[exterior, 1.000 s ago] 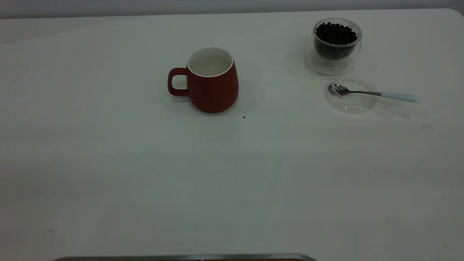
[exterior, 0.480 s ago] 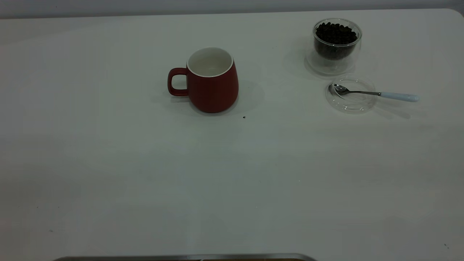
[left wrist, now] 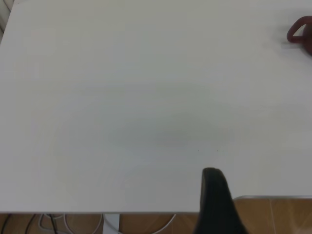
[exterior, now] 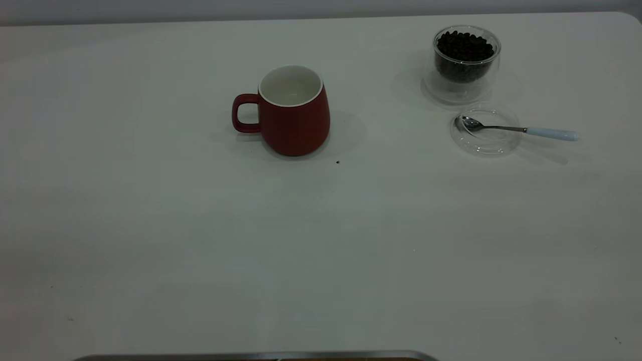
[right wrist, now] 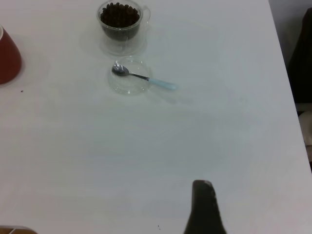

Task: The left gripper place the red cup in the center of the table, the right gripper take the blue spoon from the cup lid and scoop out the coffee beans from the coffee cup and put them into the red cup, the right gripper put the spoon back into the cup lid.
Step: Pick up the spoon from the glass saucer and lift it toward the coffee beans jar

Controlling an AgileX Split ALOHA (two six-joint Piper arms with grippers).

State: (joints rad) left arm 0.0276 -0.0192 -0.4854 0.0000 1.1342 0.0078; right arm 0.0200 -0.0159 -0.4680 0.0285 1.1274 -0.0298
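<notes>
The red cup [exterior: 293, 113] stands upright near the table's middle, handle to the left, white inside; its handle [left wrist: 298, 33] shows in the left wrist view and its side [right wrist: 7, 56] in the right wrist view. At the far right stands the glass coffee cup [exterior: 466, 60] [right wrist: 119, 22], full of coffee beans [exterior: 465, 46]. Just in front of it lies the clear cup lid [exterior: 485, 131] [right wrist: 127, 80], with the blue-handled spoon [exterior: 521, 130] [right wrist: 146, 78] resting in it, handle pointing right. My left gripper [left wrist: 213, 195] and right gripper [right wrist: 203, 204] hang back near the table's front edge, far from everything and outside the exterior view.
A small dark speck [exterior: 337, 162] lies on the white table [exterior: 200, 240] just right of the red cup's base. A metal strip [exterior: 251, 356] runs along the front edge. Cables [left wrist: 48, 222] hang below the table's edge in the left wrist view.
</notes>
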